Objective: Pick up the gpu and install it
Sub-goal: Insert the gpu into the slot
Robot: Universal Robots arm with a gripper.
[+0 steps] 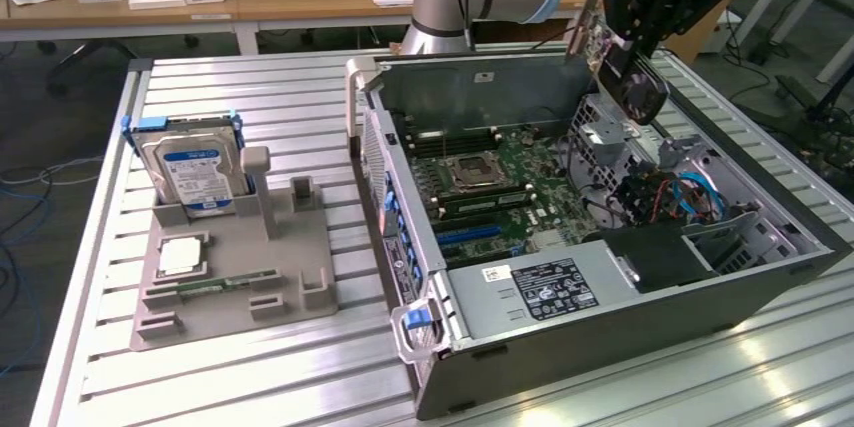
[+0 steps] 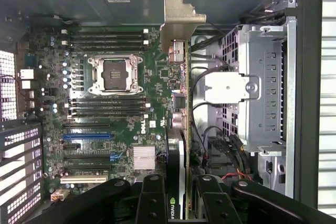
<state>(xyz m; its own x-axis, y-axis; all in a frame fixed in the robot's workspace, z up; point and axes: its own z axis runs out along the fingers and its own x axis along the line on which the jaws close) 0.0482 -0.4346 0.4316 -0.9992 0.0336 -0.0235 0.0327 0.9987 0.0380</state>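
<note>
In the wrist view, the gripper (image 2: 181,195) is seen nearest, its fingers (image 2: 152,200) clamped on the gpu (image 2: 181,108), which is held edge-on above the motherboard (image 2: 105,108) inside the case (image 2: 310,77). In the exterior view, the open case is laid on the table (image 1: 267,387); the gpu is held over its far side, well apart from the hard drive (image 1: 198,172)

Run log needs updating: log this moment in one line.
gripper: shut on gpu | gpu: held edge-on above motherboard, not seated | computer case: open
</note>
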